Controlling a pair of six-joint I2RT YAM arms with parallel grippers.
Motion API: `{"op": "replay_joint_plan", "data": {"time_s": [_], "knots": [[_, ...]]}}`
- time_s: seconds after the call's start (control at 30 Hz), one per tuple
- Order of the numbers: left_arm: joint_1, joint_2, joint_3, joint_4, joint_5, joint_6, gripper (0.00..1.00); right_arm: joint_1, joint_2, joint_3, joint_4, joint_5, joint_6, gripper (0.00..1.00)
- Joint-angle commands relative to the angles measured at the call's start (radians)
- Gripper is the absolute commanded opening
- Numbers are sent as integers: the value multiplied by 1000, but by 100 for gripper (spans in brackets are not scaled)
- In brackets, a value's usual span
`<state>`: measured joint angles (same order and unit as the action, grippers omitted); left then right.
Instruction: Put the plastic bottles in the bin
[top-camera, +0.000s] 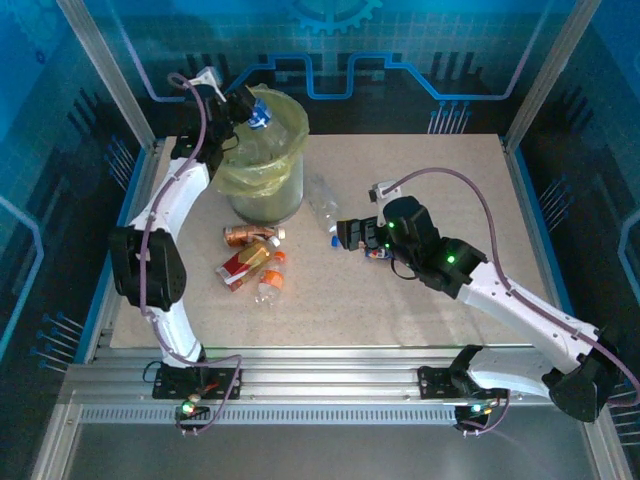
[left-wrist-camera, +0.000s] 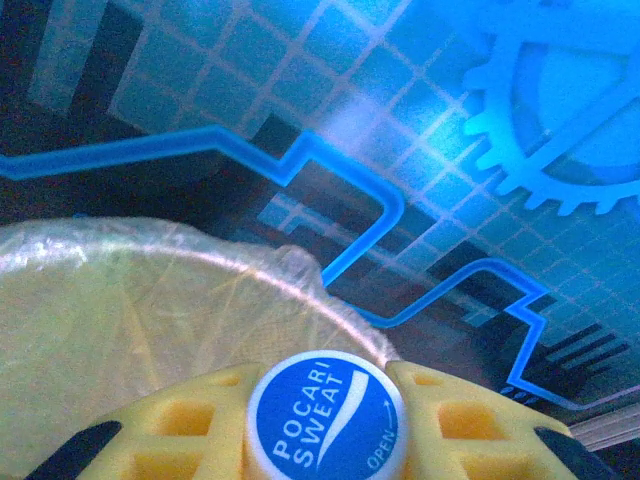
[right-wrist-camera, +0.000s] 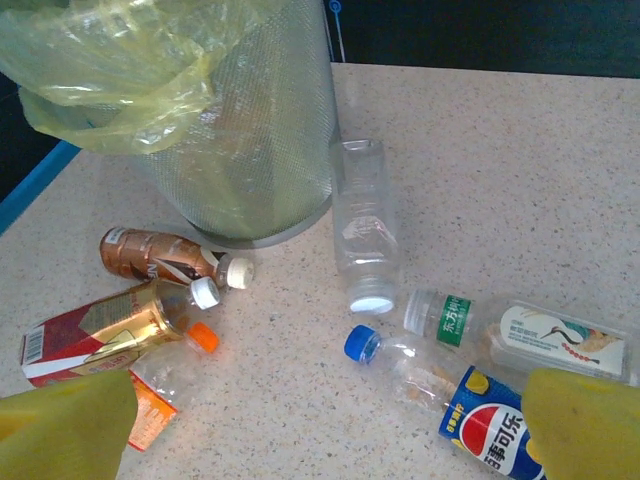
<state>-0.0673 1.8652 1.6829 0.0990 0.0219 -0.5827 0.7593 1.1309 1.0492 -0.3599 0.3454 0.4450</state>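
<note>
The Pocari bottle (left-wrist-camera: 327, 420) hangs cap-up over the rim of the bin (top-camera: 262, 185), clamped between the yellow pads (left-wrist-camera: 190, 425) of the left gripper (top-camera: 245, 106). Below it is the yellow-green liner (left-wrist-camera: 150, 320), crumpled over the bin's edge. The bin stands at the far left of the table (top-camera: 420, 330).

The other bottles lie on their sides on the table. A clear bottle (right-wrist-camera: 365, 225) with no label lies just beside the bin's base on the right, its mouth pointing away from the bin. In front of the bin is a cluster: a brown bottle (right-wrist-camera: 165, 257) with a white cap, close to the base, a red-gold bottle (right-wrist-camera: 100, 330) touching it, and an orange bottle (right-wrist-camera: 170, 385) nearest the arms.

Right of the clear bottle lie a green-label bottle (right-wrist-camera: 520, 335) and, touching it, a Pepsi bottle (right-wrist-camera: 440, 390) with a blue cap. The right gripper (right-wrist-camera: 330, 405) hovers high over these two with its fingers spread wide and nothing between them. In its wrist view one finger covers the Pepsi bottle's far end, but it doesn't touch. The clear bottle lies between this gripper and the bin.
</note>
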Motion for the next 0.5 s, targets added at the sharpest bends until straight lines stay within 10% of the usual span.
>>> {"op": "replay_joint_plan", "data": {"time_s": [0.0, 0.47], "knots": [[9, 22, 48, -7, -3, -28, 7, -19, 10, 34, -27, 17, 24, 100], [26, 46, 97, -105, -44, 64, 66, -36, 50, 57, -42, -17, 37, 100]]}}
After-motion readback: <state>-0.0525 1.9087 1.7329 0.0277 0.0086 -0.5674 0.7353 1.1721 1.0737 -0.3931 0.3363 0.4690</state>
